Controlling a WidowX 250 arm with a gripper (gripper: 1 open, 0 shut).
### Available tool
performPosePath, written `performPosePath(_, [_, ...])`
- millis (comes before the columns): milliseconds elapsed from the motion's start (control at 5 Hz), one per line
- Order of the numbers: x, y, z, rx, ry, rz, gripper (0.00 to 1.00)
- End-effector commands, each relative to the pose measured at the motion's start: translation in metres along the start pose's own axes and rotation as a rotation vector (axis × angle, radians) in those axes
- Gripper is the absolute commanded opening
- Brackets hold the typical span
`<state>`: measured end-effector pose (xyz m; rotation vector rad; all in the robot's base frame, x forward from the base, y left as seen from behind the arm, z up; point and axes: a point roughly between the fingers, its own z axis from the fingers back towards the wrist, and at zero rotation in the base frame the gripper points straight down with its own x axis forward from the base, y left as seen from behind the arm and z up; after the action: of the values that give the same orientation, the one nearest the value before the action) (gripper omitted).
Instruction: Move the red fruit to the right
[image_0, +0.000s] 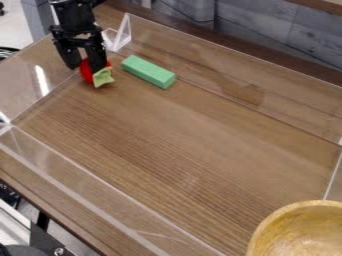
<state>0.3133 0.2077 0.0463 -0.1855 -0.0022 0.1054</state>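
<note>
The red fruit (98, 74), a small glossy strawberry with a pale green end, lies on the wooden floor of the tray at the back left. My gripper (80, 58) points down right over it, its black fingers spread open. The fruit shows just below and beside the right-hand finger, its top partly hidden by that finger. I cannot tell whether a finger touches it. Nothing is clamped between the jaws.
A flat green block (148, 71) lies just right of the fruit. Clear plastic walls (40, 85) ring the wooden surface (201, 140). A wooden bowl (301, 232) sits at the front right corner. A small clear stand (120, 38) is behind the gripper.
</note>
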Motion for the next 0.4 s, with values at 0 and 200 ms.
performPosePath(0, [0.012, -0.016, 0.016, 0.029, -0.048, -0.015, 1.0])
performPosePath(200, [0.019, -0.021, 0.029, 0.024, -0.077, 0.038, 0.0])
